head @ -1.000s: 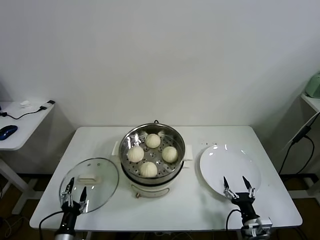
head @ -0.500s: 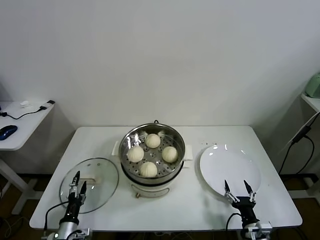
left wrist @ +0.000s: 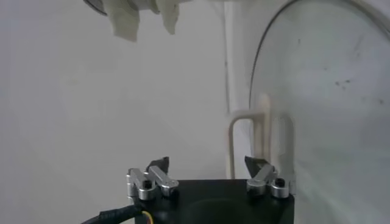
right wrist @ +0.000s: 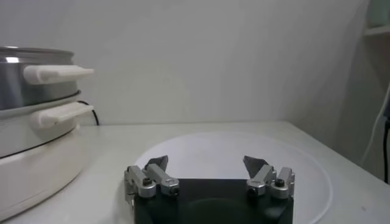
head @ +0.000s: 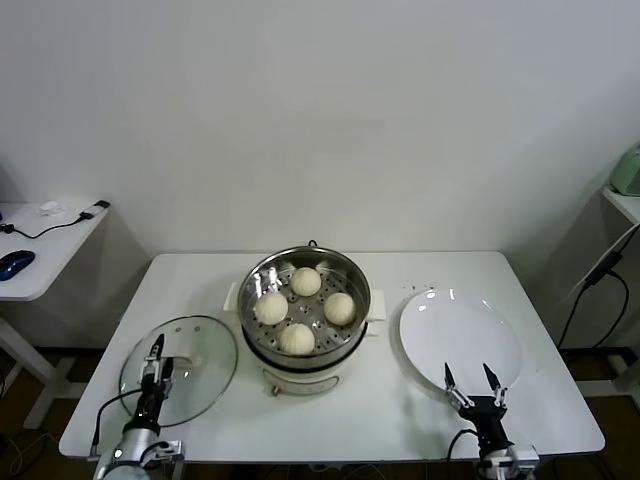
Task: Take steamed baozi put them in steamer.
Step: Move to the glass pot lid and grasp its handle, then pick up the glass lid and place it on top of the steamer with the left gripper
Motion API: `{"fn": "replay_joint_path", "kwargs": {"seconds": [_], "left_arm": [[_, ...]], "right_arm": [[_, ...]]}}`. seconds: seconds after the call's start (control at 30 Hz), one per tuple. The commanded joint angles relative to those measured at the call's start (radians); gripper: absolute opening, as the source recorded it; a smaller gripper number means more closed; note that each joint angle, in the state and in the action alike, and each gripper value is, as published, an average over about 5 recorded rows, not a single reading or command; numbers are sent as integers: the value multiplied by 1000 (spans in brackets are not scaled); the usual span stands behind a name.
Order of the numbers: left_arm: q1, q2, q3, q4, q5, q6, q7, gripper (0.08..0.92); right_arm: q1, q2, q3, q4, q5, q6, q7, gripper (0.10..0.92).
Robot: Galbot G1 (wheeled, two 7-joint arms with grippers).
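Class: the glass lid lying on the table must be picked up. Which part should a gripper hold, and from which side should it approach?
Grip the white handle at the middle of the glass lid. The lid lies flat with its handle raised on top, so the open left gripper, near its front rim, would probably best come in level from the front, turned on its side, and close with one finger under the bar and one over it.

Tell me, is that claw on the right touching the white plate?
Apart. In the right wrist view the right gripper has both fingertips spread open in the air above the plate, holding nothing; the head view places it at the plate's near edge.
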Motion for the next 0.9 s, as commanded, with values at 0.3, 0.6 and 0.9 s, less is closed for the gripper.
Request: {"fn": "replay_joint_path", "kwargs": {"seconds": [0.3, 0.6, 0.9], "left_arm": [[-20, 0, 14, 31, -13, 37, 18, 524], [-28, -8, 16, 29, -27, 44, 17, 264], [9, 4, -20, -111, -74, 68, 63, 133]], "right_arm": [[-2, 3, 3, 18, -35, -1, -6, 823], [4, 7, -2, 22, -49, -4, -7, 823], [2, 5, 7, 36, -48, -5, -7, 823]]}}
